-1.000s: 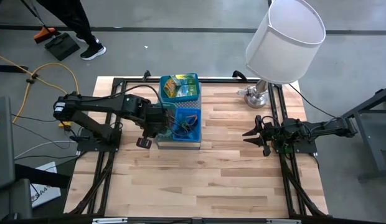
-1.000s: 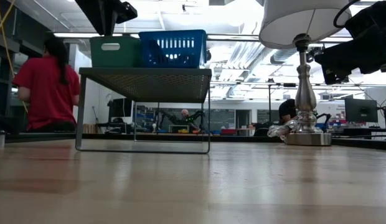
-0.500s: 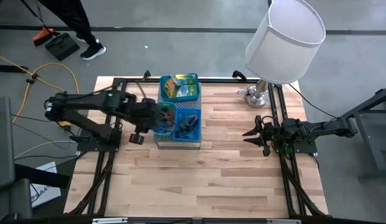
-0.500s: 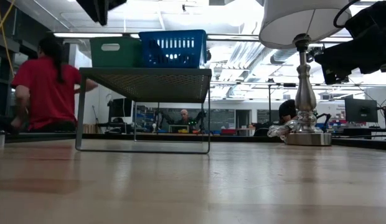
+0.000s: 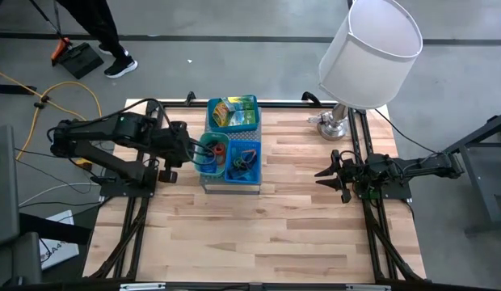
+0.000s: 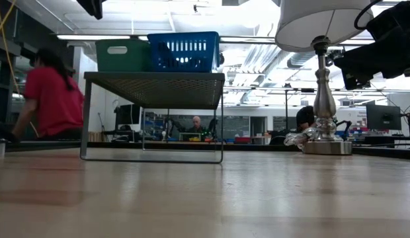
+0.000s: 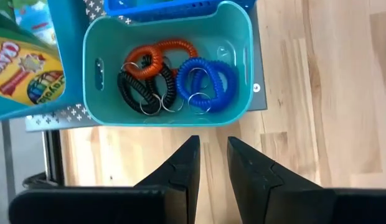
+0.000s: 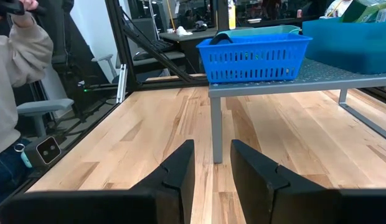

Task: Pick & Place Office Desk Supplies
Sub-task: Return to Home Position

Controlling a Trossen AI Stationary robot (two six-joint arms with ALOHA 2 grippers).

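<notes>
L gripper hangs above the table's left side, just left of the shelf and pointing down at the teal bin. Its fingers sit nearly together w/ a thin slit, nothing btwn them. R gripper sits at the right side, well apart from the shelf, its fingers also close together and empty.

The wood table carries everything. The biggest item is a lamp w/ a white shade at the far right, its metal base just far of R gripper. The grey perforated shelf stands center-far on thin legs.

Beyond the table:
- a person in a red top
- the same person's legs on the floor, far left
- a grey sleeve in the R wrist view

All supplies sit in 3 bins on top of the shelf.
- **Teal-blue bin**, far end: holds yellow-green printed packets.
- **Teal bin**, near left: holds 6 coil loops, two each red-orange, black and blue, touching each other, w/ metal rings.
- **Blue basket**, near right, touching the teal bin: holds a tangle of rubber bands, dark, red and green. From the R wrist view it hides most of the teal bin.
</notes>
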